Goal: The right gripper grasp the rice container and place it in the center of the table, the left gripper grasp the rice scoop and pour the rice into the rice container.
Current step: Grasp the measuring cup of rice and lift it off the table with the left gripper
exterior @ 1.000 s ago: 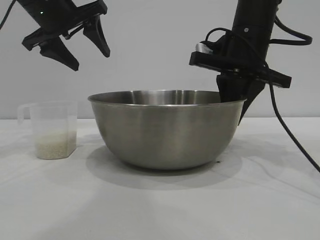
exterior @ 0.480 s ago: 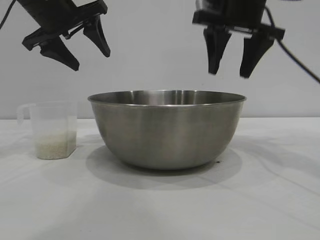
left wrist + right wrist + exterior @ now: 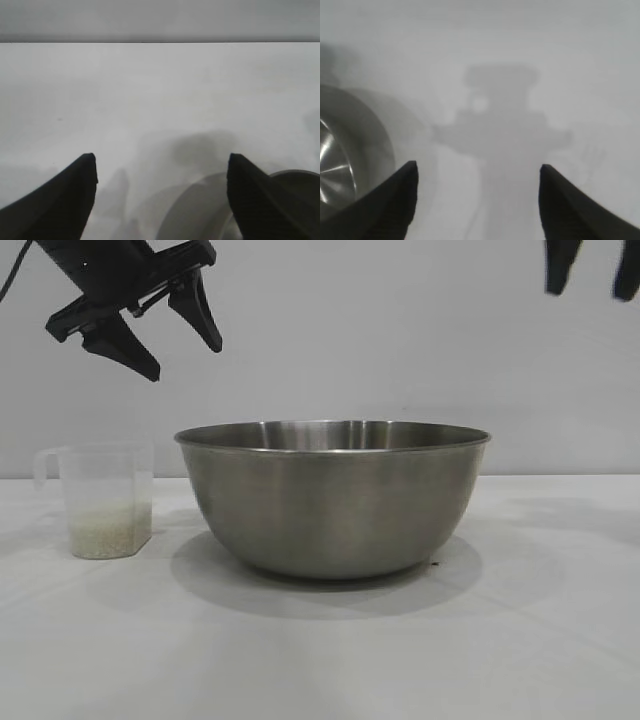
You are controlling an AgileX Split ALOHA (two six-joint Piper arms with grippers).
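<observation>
The rice container [image 3: 333, 498], a large steel bowl, stands on the white table [image 3: 320, 650] at the middle. The rice scoop [image 3: 100, 500], a translucent cup with a loop handle, stands to its left with rice [image 3: 103, 534] in its bottom. My left gripper [image 3: 183, 360] hangs open and empty high above the scoop and the bowl's left rim. My right gripper [image 3: 592, 285] is open and empty at the top right edge, only its fingertips showing. The bowl also shows in the left wrist view [image 3: 200, 210] and the right wrist view [image 3: 345, 150].
A plain grey wall [image 3: 360, 340] runs behind the table. The gripper's shadow [image 3: 502, 130] falls on the tabletop in the right wrist view.
My right gripper let go of the bowl's right rim, opened and rose up and to the right, almost out of view. The bowl, the scoop and the left gripper stayed put.
</observation>
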